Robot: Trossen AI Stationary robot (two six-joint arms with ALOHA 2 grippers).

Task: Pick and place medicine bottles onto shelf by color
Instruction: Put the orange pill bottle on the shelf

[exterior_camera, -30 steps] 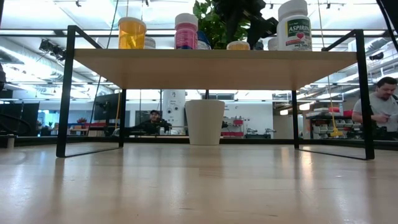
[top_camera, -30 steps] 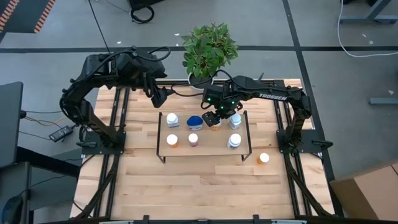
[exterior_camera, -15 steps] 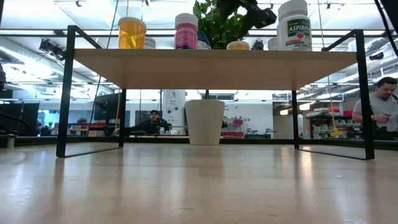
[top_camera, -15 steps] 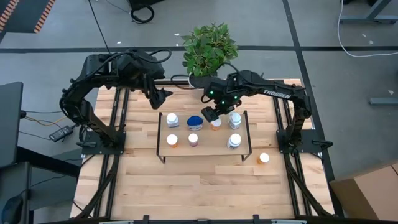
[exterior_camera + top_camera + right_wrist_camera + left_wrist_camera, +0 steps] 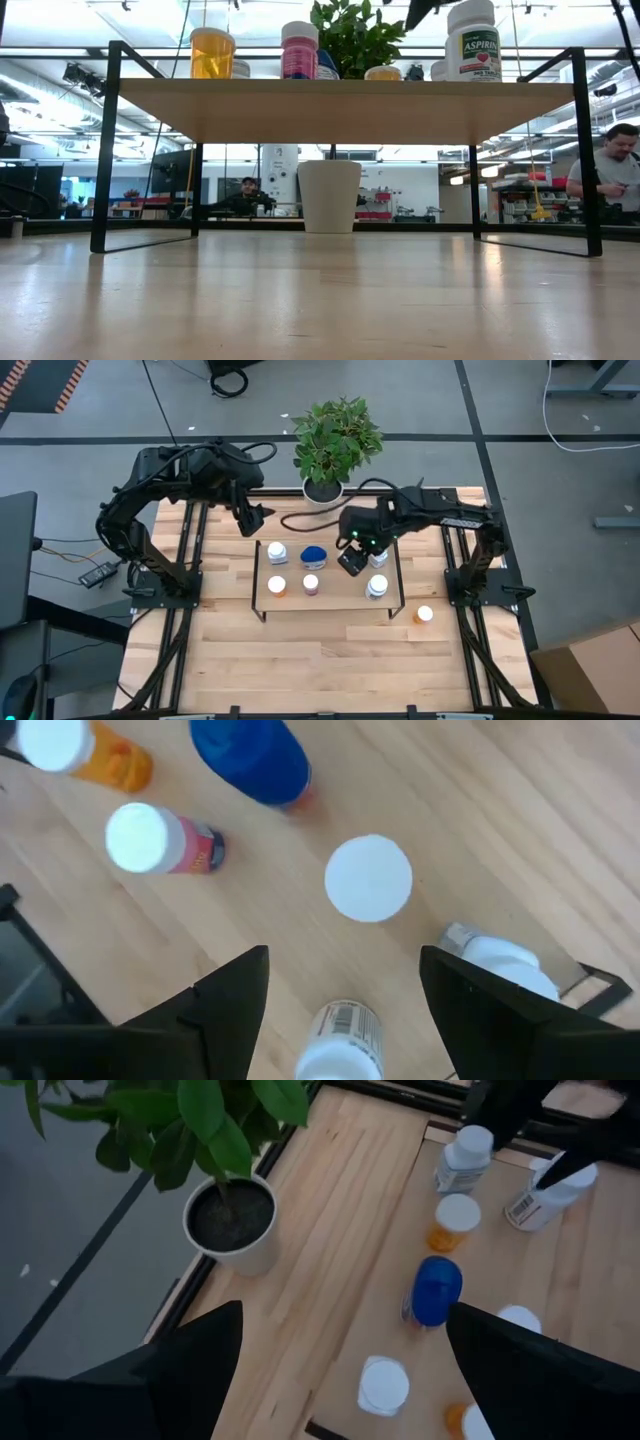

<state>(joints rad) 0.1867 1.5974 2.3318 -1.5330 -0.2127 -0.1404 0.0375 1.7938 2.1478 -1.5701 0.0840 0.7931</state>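
Status: right gripper (image 5: pixel 352 561) above shelf (image 5: pixel 335 595), jaws spread, empty | bottles (image 5: pixel 369 877) upright on shelf, not sorted by color | orange bottle (image 5: pixel 425 614) off-shelf at 4 o'clock, pending | left gripper (image 5: pixel 252 520) parked at 10 o'clock, jaws spread

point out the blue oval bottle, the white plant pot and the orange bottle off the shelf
blue oval bottle (image 5: pixel 314 553), high view, its top
white plant pot (image 5: pixel 329 195), low view, its front wall
orange bottle off the shelf (image 5: pixel 425 614), high view, its white cap
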